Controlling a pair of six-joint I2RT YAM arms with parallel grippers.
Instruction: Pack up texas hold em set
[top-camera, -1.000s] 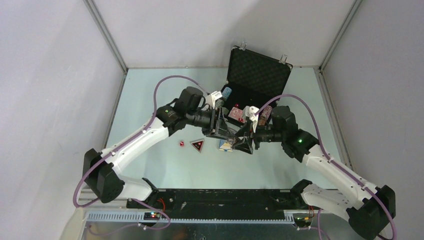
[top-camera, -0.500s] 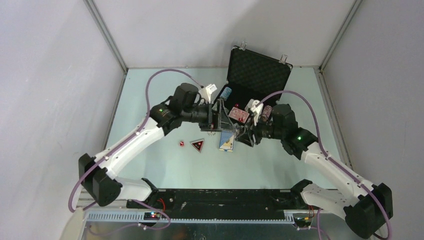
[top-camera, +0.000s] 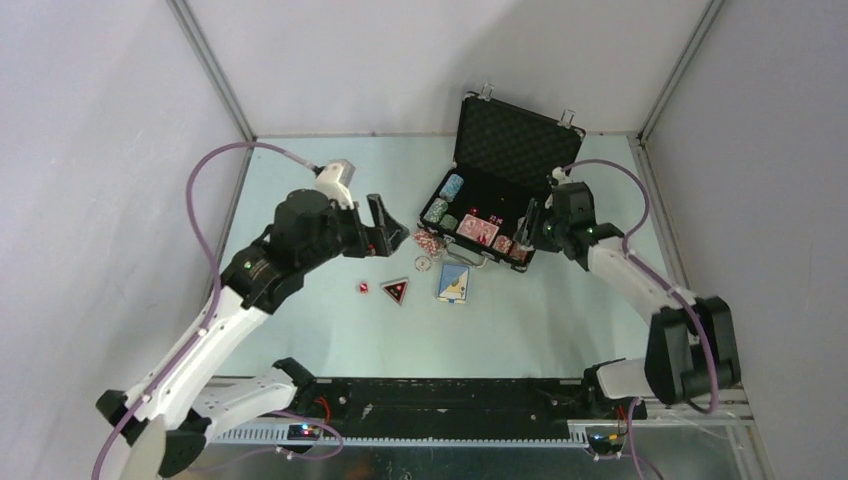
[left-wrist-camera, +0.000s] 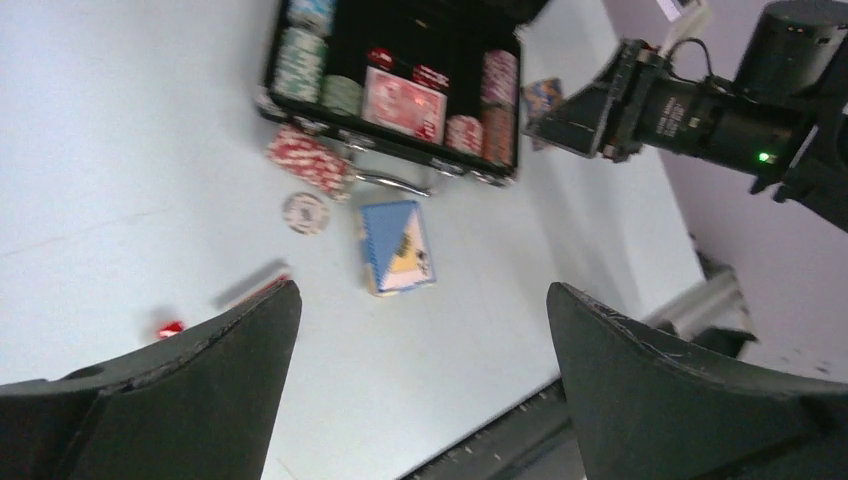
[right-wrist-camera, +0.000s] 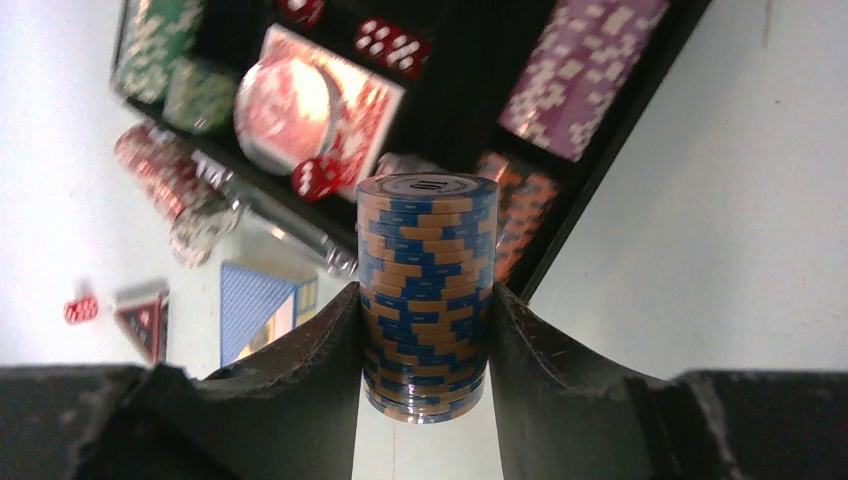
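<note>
Right hand (right-wrist-camera: 423, 335): clamped on a blue-and-orange chip stack (right-wrist-camera: 428, 240), which stands upright between the fingers beside the right end of the briefcase (top-camera: 518, 145).
Left hand (top-camera: 388, 226): spread wide and carrying nothing, above the bench (top-camera: 300, 170) left of the case.
Case: open with the lid up. Green, purple and orange chips and the red deck (top-camera: 478, 230) are already seated.
Loose on bench: red-and-white chip stack (top-camera: 429, 241) lying at the case's front wall, white button (top-camera: 424, 264), blue deck (top-camera: 453, 281), black triangle (top-camera: 395, 291), red die (top-camera: 364, 288).
Step in hand: likely seating the held stack in the right-hand chip row.
How: line the stack up with the slot before you lower it. Release only once the foam carries it.
Grip: keep your squeeze even so no chip slides out.
Watch: the case wall is close to your fingers.
</note>
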